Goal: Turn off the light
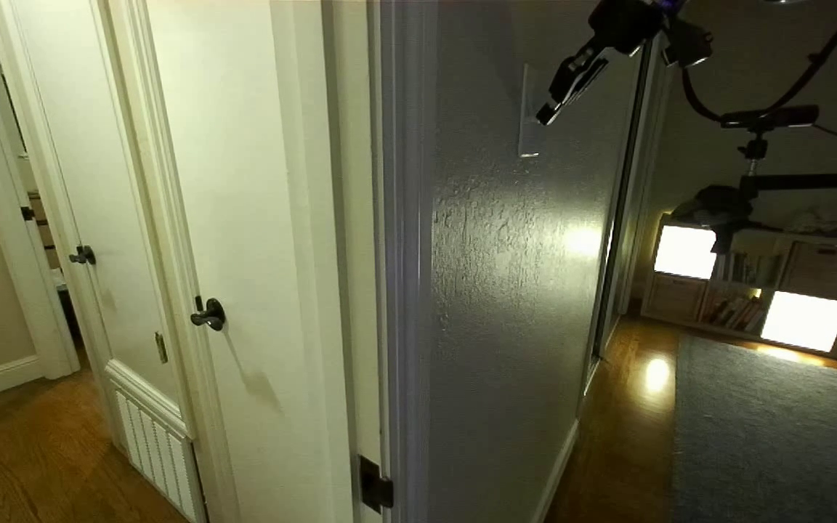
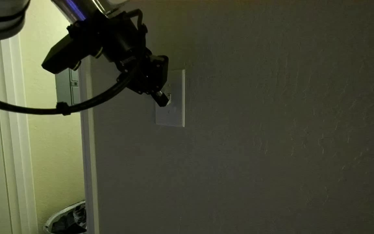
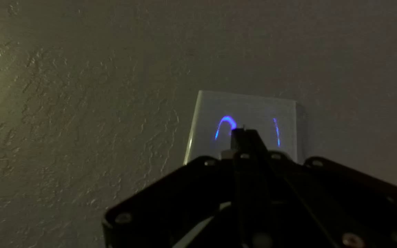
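Note:
The light's switch is a pale upright wall plate (image 2: 175, 115) on the dim textured wall; it also shows in an exterior view (image 1: 528, 142) and in the wrist view (image 3: 257, 108). A small toggle (image 2: 169, 98) shows at the middle of the plate beside the fingertips. My gripper (image 2: 162, 100) is black, with its fingertips together and nothing seen between them. It tilts down toward the plate, also in an exterior view (image 1: 546, 115). In the wrist view the gripper (image 3: 244, 131) hides the plate's lower part. I cannot tell whether the tips touch the switch. Glowing light panels are in view.
The wall (image 2: 271, 146) surrounds the plate. A door frame edge (image 1: 407, 254) stands beside it, with white doors (image 1: 237, 181) beyond. A black cable (image 2: 105, 99) hangs from the arm. A shelf with bright glowing panels (image 1: 803, 319) stands at the far right. Blue reflections show on the plate.

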